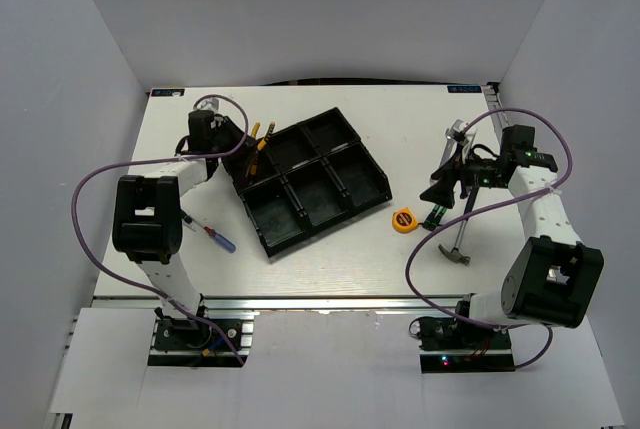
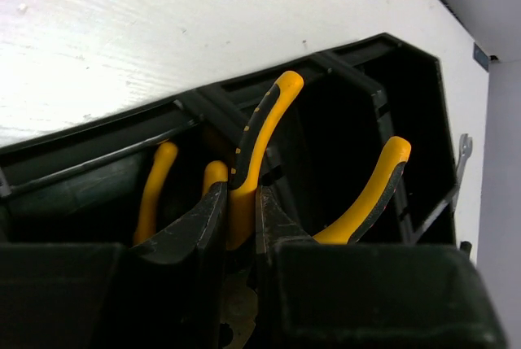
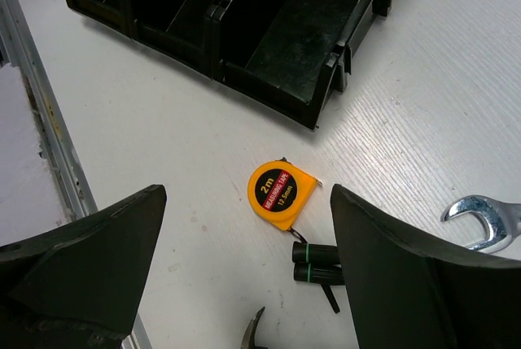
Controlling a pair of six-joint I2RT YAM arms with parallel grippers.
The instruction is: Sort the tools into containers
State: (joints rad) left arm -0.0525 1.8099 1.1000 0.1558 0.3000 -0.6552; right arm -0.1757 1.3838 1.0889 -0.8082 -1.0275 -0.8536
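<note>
Left wrist view: left tool (image 2: pixel 240 207) is pinched narrow on one handle of the yellow-handled pliers (image 2: pixel 264 121), which stand in the far-left compartment of the black tray (image 1: pixel 330 230) beside a second yellow-handled pair (image 2: pixel 155 190). Right tool (image 3: pixel 246 193) is spread wide and holds nothing. The tape measure (image 3: pixel 279 196) lies flat on the bench (image 3: pixel 163 121) below it, near the tray's corner, with the wrench (image 3: pixel 480 219) just beyond.

The right gripper (image 3: pixel 247 202) hangs over a white table (image 3: pixel 146 137), jaws spread wide. Framed between them lies a yellow tape measure (image 3: pixel 281 194), with a green-black tool (image 3: pixel 316 262) just beside it. A wrench (image 3: pixel 480 217) head shows at right, a hammer (image 3: pixel 254 333) claw at the bottom edge, and a black tray (image 3: pixel 273 90) at the top.
</note>
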